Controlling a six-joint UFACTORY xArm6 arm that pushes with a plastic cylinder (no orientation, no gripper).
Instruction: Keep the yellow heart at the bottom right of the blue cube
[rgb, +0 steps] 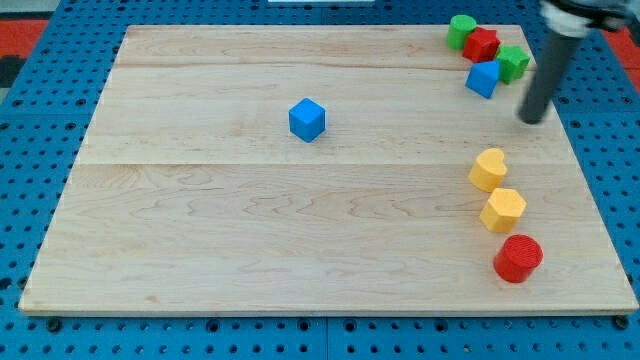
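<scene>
My tip (534, 118), the lower end of the straight dark rod, rests on the pale wooden tabletop (200, 230) near the view's right edge, in the upper part. There is no claw on this arm, so nothing is apart, together or clamped on anything.

Nearest the tip, just to the view's left and slightly higher, is a small blue block (483, 78) of unclear shape, not touching the tip. Crowded around it toward the view's top are a red block (482, 44), a green cylinder (461, 31) and a green block (514, 62).

Below the tip, the yellow heart (488, 169) lies apart from it, with a yellow hexagonal block (503, 210) just beneath and a red cylinder (518, 258) lower still.

The blue cube (307, 119) sits alone near the tabletop's middle, well to the view's left. The yellow heart is to its lower right, well apart.
</scene>
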